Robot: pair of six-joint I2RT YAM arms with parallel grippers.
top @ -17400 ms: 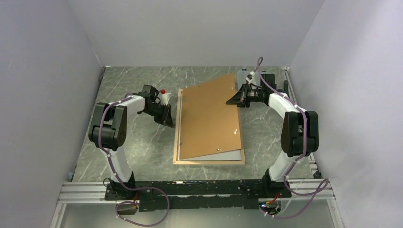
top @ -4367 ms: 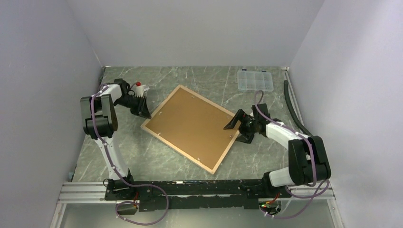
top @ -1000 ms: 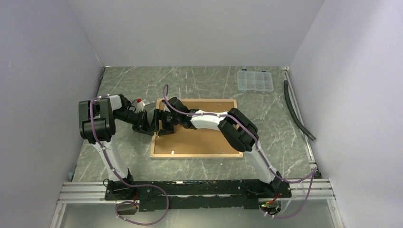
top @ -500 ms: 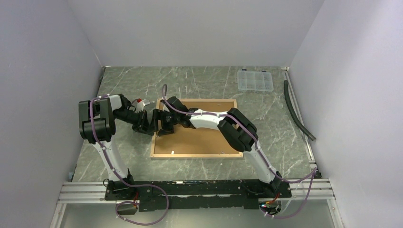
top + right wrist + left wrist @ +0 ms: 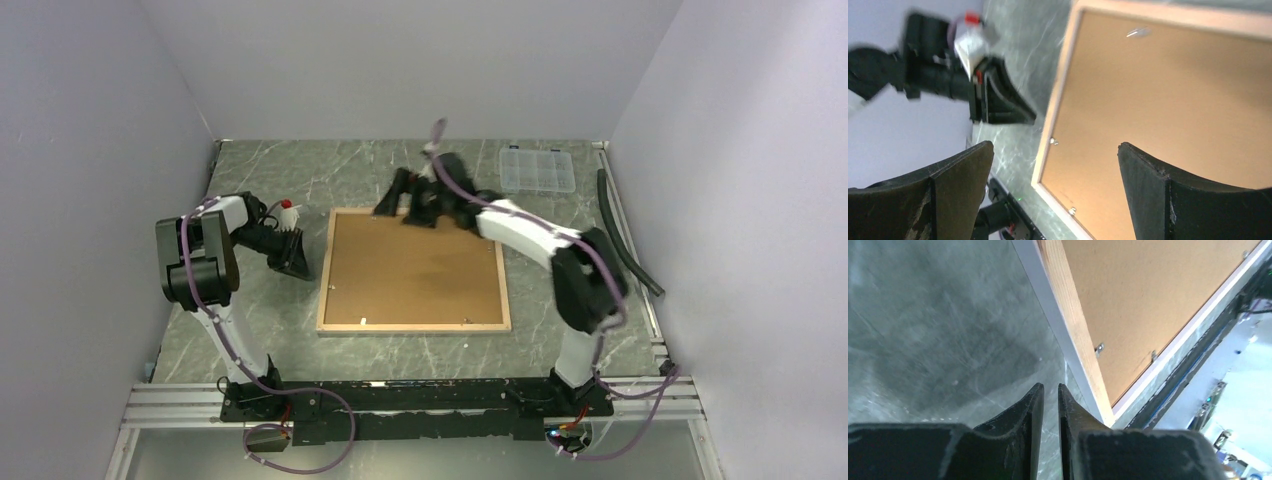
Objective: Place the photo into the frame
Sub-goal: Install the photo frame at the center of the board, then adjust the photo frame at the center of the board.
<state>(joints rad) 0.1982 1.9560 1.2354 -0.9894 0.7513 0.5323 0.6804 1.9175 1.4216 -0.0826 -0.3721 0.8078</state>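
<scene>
The frame [image 5: 325,290] lies back-up in the middle of the table, with the brown backing panel [image 5: 415,270] set inside its light wood rails. The photo is hidden. My left gripper [image 5: 297,262] rests low on the table just left of the frame's left rail [image 5: 1068,325], apart from it. Its jaws [image 5: 1050,387] stand a narrow slit apart with only table between them. My right gripper [image 5: 403,207] hovers over the frame's far left corner. It is wide open [image 5: 1055,146] and empty, above the backing panel [image 5: 1158,100].
A clear compartment box [image 5: 537,170] sits at the back right. A black hose [image 5: 625,240] runs along the right edge. Small metal clips [image 5: 362,322] dot the frame's near rail. Grey walls close in on three sides.
My right arm has swung from the frame's left edge to its far edge and its jaws have opened wide. The left gripper has drawn back a little leftward and its jaws have stayed nearly shut.
</scene>
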